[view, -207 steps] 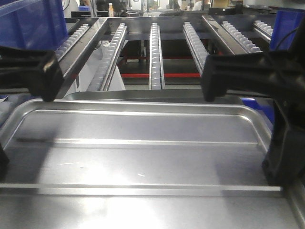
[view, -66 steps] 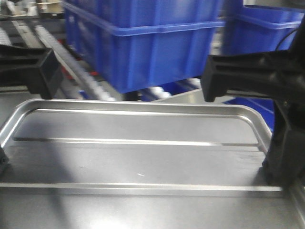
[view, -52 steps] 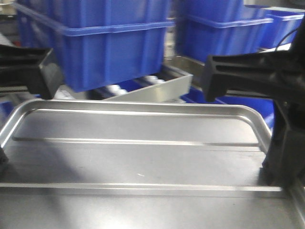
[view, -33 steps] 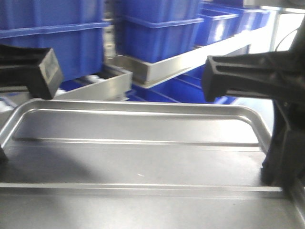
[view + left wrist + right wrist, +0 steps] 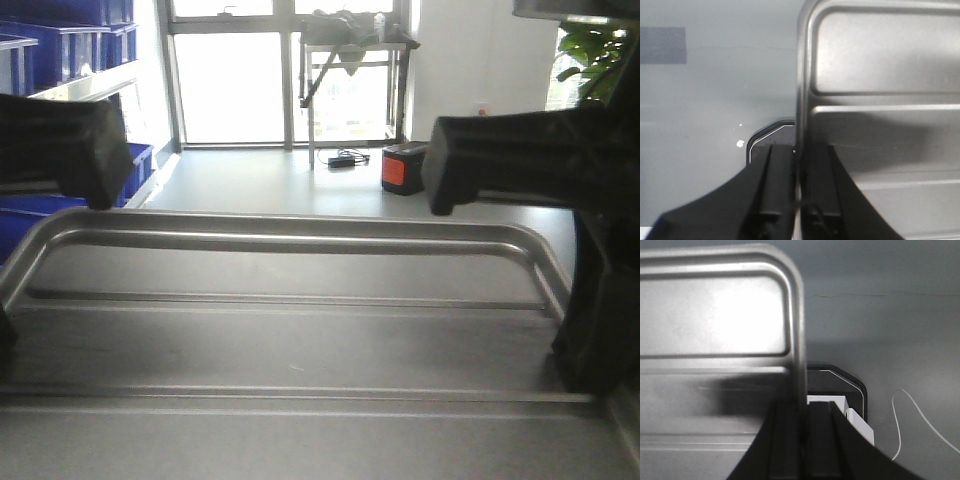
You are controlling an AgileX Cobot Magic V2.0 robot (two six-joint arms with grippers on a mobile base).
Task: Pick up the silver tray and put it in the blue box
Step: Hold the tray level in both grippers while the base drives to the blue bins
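The silver tray (image 5: 300, 340) fills the lower front view, level and held off the ground between both arms. In the left wrist view my left gripper (image 5: 799, 150) is shut on the left rim of the silver tray (image 5: 880, 60), one finger on each side of the rim. In the right wrist view my right gripper (image 5: 804, 407) is shut on the right rim of the silver tray (image 5: 715, 315) in the same way. Grey floor lies below the tray in both wrist views. The blue box is out of view.
Blue bins (image 5: 60, 40) sit on a rack at the far left. Ahead are bright windows (image 5: 230, 80), a metal stand (image 5: 350, 45), a red-and-black case (image 5: 403, 167) on the floor and a plant (image 5: 590, 50). A white cable (image 5: 910, 410) lies on the floor.
The background has swept sideways: the roller rack and big blue crates have passed out to the left, and an open room with windows is ahead. The tray stays fixed between both grippers.
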